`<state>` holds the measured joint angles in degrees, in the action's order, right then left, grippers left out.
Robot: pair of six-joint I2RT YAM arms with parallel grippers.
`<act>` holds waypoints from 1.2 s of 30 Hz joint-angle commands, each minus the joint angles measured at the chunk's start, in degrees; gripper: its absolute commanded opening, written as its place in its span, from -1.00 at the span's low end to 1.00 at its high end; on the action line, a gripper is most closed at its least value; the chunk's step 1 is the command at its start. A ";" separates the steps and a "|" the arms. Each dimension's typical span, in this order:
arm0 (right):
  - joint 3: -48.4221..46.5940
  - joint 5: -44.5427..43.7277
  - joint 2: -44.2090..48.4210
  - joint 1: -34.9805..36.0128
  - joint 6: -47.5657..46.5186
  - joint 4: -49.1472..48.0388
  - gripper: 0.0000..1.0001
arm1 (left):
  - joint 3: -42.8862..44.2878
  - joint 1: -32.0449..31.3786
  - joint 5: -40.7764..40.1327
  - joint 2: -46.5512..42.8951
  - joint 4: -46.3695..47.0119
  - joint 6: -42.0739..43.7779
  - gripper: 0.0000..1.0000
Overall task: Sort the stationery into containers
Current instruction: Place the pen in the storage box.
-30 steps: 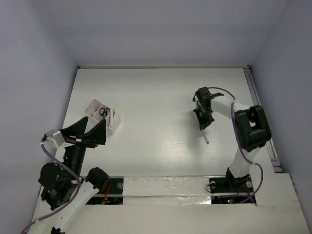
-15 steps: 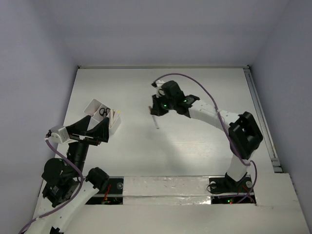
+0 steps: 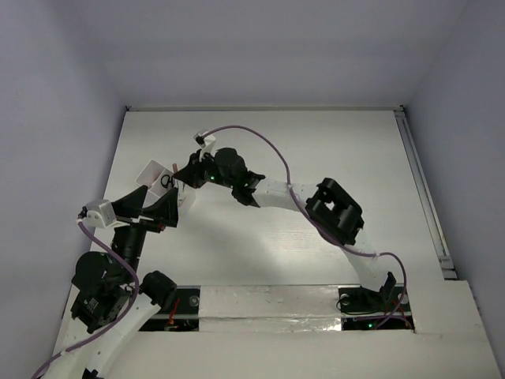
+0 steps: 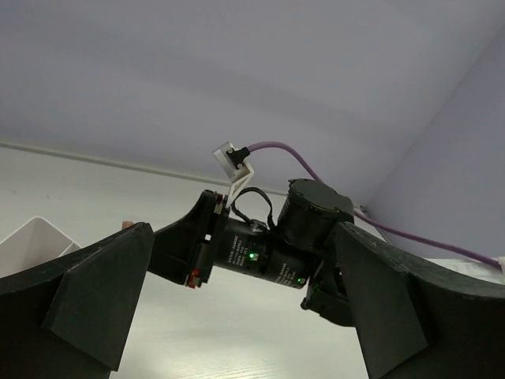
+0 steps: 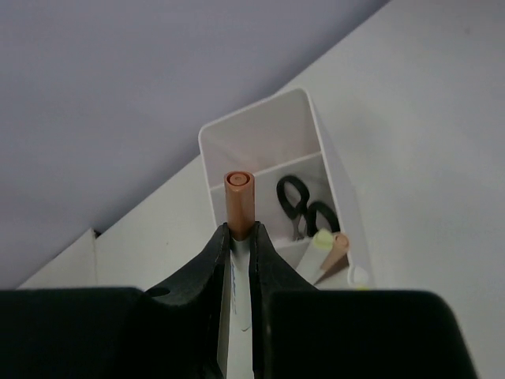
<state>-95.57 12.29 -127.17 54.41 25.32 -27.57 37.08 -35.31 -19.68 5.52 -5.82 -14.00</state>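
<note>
The right tool [image 5: 239, 237] pinches one pen with a red-brown end [image 5: 239, 197] over the single white box [image 5: 264, 134] at the worktop's [image 3: 316, 150] left. One pair of scissors [image 5: 306, 209] stands in one compartment and three pen ends [image 5: 338, 246] in the next. The left tool [image 3: 147, 212] is spread wide beside the box.

Four pens [image 5: 238, 201]; one scissors [image 5: 304, 209]; one box [image 5: 260, 130]

table [image 3: 331, 150]: white, matte | walls [image 3: 260, 47]: pale lavender-grey, three sides | light: soft, even
</note>
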 commanded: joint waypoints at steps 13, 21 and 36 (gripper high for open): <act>-5.52 -9.21 -8.44 2.45 -5.98 -16.36 -1.00 | -0.08 0.68 0.52 1.86 2.57 0.64 0.98; 2.23 -11.06 -6.86 5.17 -9.94 -19.63 -0.94 | -0.08 0.68 0.70 2.30 2.66 0.73 0.98; 5.57 -11.06 -1.59 5.70 -10.47 -20.24 0.60 | -0.08 2.79 2.02 3.53 2.84 1.25 0.98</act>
<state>-89.91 2.26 -134.21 59.75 15.99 -43.90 37.08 -33.30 -18.92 7.73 -5.80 -13.78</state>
